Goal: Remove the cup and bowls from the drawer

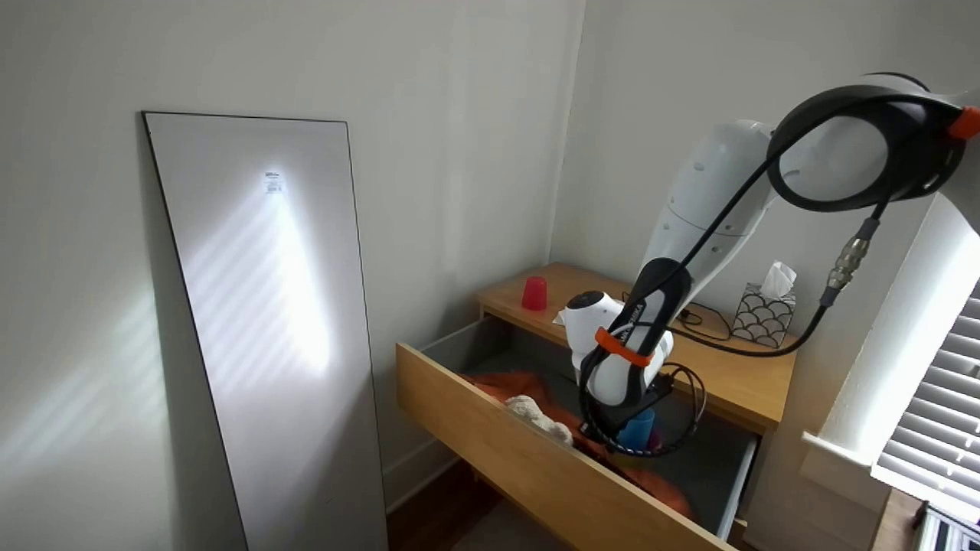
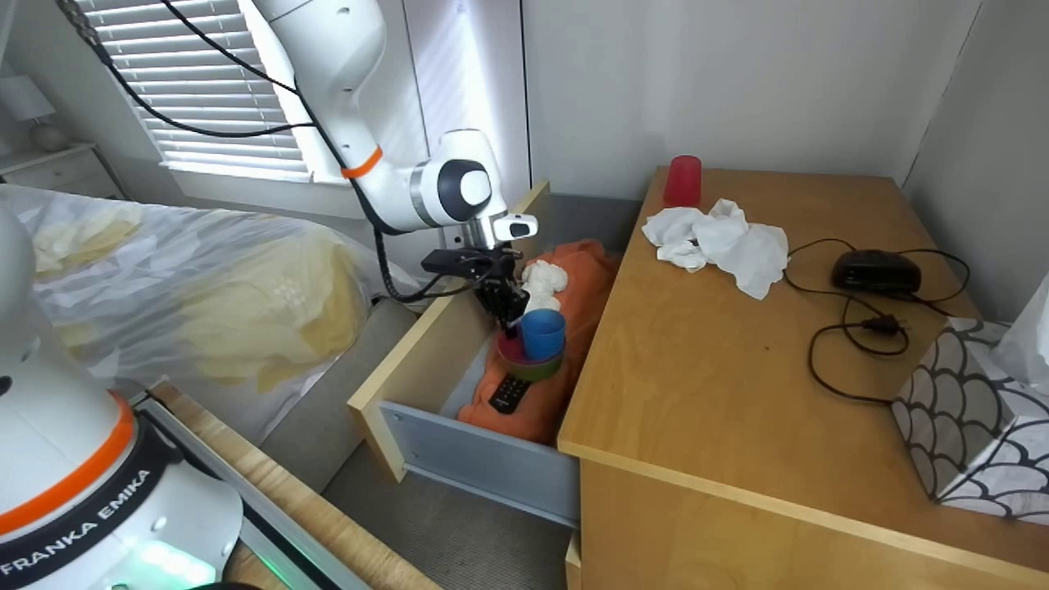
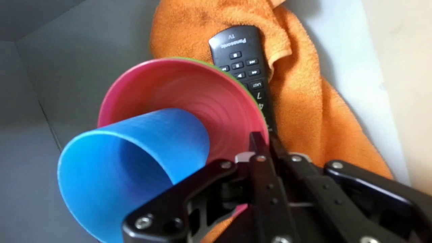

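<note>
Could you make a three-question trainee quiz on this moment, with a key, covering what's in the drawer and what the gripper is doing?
1. Which thing sits inside the pink bowl?
2. True or false: the remote lies on an orange towel in the drawer.
3. Pick one. The gripper is shut on:
A) the remote
B) the pink bowl's rim
C) the tissue box

Key:
1. The blue cup.
2. True.
3. B.

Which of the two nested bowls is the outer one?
The green bowl: in an exterior view its side shows beneath the pink bowl, which sits inside it and holds the blue cup.
</note>
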`<state>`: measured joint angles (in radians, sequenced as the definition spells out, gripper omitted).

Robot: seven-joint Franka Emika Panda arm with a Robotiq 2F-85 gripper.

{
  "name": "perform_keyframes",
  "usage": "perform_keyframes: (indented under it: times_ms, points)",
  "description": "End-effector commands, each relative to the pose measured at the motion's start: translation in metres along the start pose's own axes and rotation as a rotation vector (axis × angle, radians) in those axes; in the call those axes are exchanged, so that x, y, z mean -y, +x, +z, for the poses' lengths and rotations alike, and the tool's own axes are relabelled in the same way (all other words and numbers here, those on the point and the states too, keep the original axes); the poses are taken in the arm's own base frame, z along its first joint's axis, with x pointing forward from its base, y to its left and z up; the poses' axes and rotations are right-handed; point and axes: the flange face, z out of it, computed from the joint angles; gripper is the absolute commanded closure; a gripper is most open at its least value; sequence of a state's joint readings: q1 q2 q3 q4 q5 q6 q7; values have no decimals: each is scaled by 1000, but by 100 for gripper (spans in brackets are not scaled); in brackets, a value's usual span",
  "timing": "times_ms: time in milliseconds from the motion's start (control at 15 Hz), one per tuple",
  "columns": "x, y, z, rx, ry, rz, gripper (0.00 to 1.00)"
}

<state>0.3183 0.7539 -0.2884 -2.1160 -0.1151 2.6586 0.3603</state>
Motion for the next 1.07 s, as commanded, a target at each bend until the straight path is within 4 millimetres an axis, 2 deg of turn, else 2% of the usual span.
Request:
perform_keyframes:
  times_ms: [0, 200, 467, 667, 1000]
  points:
    - [-6, -21, -46, -28, 16, 26, 99]
    - [-19, -35, -92, -64, 81, 77, 99]
    - [-57, -55, -146, -111, 152, 182, 99]
    - [-101, -60, -177, -143, 196, 270, 99]
    - [-194, -58, -209, -174, 252, 425, 99]
